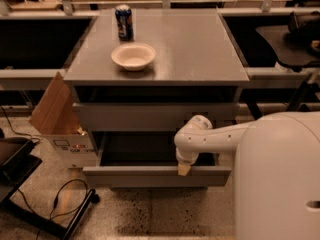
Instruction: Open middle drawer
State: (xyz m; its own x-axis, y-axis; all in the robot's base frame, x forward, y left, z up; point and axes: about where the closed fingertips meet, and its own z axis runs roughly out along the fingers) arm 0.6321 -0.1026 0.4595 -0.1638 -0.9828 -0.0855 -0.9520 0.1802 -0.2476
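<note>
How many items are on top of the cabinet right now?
2: a can at the back left of the cabinet top, and a white bowl just in front of it. Nothing looks hidden. The gripper is at the open drawer front.

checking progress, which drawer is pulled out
The middle drawer, its front by the gripper, stands far out with its dark inside showing; the upper drawer shows only its front panel.

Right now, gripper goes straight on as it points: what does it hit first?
The gripper points down, at the front panel of the open drawer. It meets that panel's top edge first; may already touch it.
</note>
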